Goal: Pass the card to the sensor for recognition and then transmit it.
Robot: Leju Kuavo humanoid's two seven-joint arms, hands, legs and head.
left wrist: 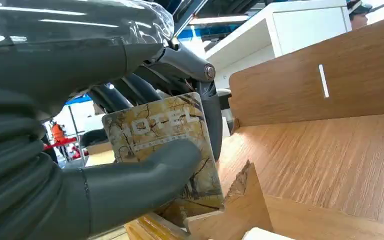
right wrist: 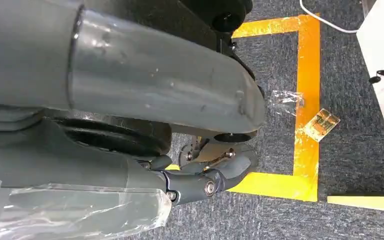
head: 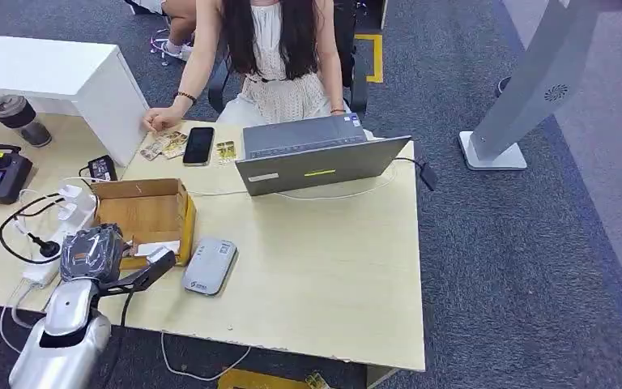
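My left hand (head: 93,253) is at the front edge of an open wooden box (head: 150,212) near the table's front left. It pinches a gold and brown marbled card (left wrist: 165,130) between thumb (left wrist: 145,175) and dark fingers (left wrist: 210,115), over the box's wooden floor (left wrist: 330,160). From the head the card (head: 160,254) is a pale sliver at the fingertips. The sensor, a flat grey-white reader (head: 209,265), lies just right of the box, a short way from the card. My right hand (right wrist: 200,175) hangs over the carpet and holds nothing.
A person sits behind the table at a grey laptop (head: 316,158), one hand by loose cards (head: 164,144) and a black phone (head: 198,146). A power strip and cables (head: 48,235) lie left of the box. A card (right wrist: 321,123) lies on the floor's yellow tape.
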